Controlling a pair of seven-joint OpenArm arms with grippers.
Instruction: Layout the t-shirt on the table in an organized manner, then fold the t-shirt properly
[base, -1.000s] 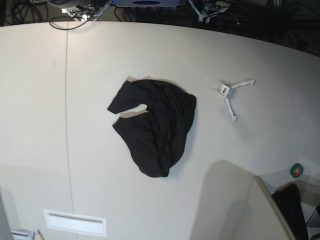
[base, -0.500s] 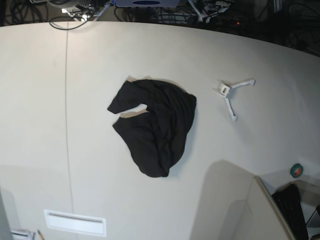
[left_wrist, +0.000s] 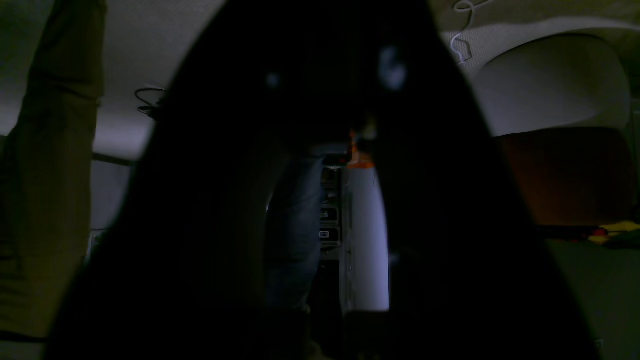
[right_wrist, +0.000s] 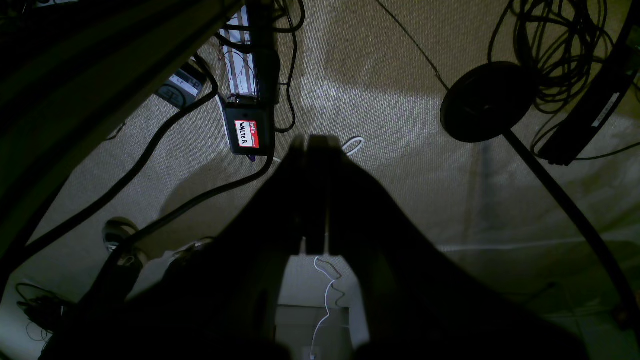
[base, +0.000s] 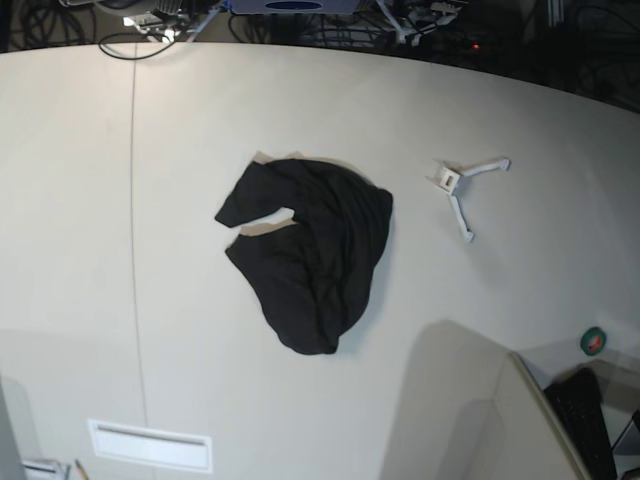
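Nothing shifted since a second back: same crumpled heap, same bare counter (base: 480, 110), both arms only at the top edge of the base view. Sits mid-counter, the t-shirt (base: 310, 250), bunched into a dark lump with folds piled over one another, one lobe poking toward the left of the view and a pale gap of counter showing under it, well apart from the white Y-shaped piece (base: 462, 190) off to its right and the white rectangular plate (base: 150, 445) near the front edge. Left end effector (left_wrist: 350, 150) fills its own wrist view as a dark mass against a dim room, fingers pressed together as far as can be told, nothing between them. Right end effector (right_wrist: 315, 145) shows clearly pinched closed, tips meeting, empty, pointed down at carpet and a tangle of cables (right_wrist: 555, 45) rather than at any cloth. Looks like the very start, layout step not yet begun, both arms parked off the counter. Calls next for bringing an arm over, opening up, and pinching an outer edge or sleeve of the heap to drag it flat, rather than grabbing the thick middle and lifting several layers at once.
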